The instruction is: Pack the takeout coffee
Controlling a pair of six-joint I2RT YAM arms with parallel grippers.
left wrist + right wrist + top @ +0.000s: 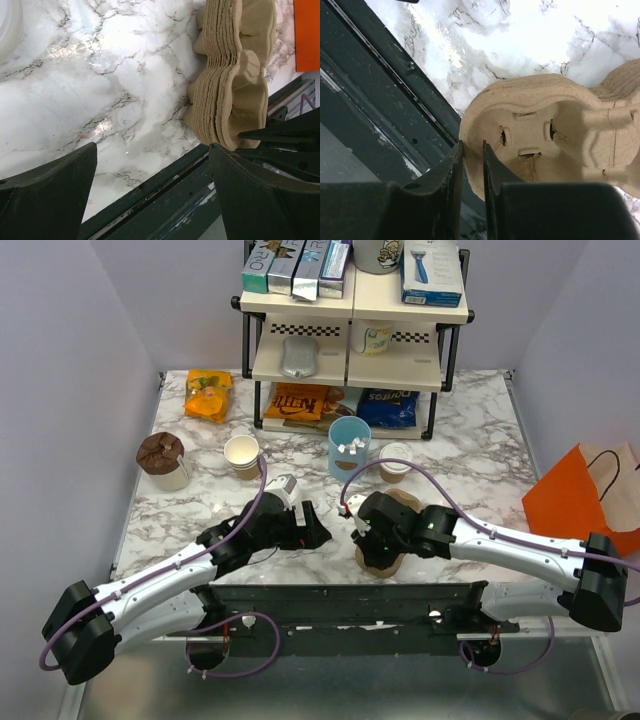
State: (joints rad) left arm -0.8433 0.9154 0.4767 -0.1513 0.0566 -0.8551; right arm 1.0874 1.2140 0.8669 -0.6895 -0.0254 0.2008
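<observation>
One takeout coffee (396, 462), a short tan cup with a white lid, stands upright on the marble table (480, 430), just right of the single taller blue cup (349, 448) and on the near side of the shelf rack (410, 338). Neither wrist view shows it.

There is one stack of moulded-pulp cup carriers (383, 562) at the near edge of the table. The coffee stands beyond the stack, apart from it. The right end effector (363, 543) is at the stack, so the coffee lies on its far side and a little to its right, untouched. In the right wrist view its two fingers have only a narrow gap between them and pinch the rim of the top carrier (545, 125).

The left end effector (312, 531) is just left of the stack, with its two fingers spread wide and nothing between them. Bare marble and the dark rail along the near table edge show in the gap. The coffee lies to its far right, well apart.

Further left stand one stack of open paper cups (242, 455) and one pale cup with a brown crumpled top (163, 460). One orange paper bag (585, 495) sits at the right edge.
</observation>
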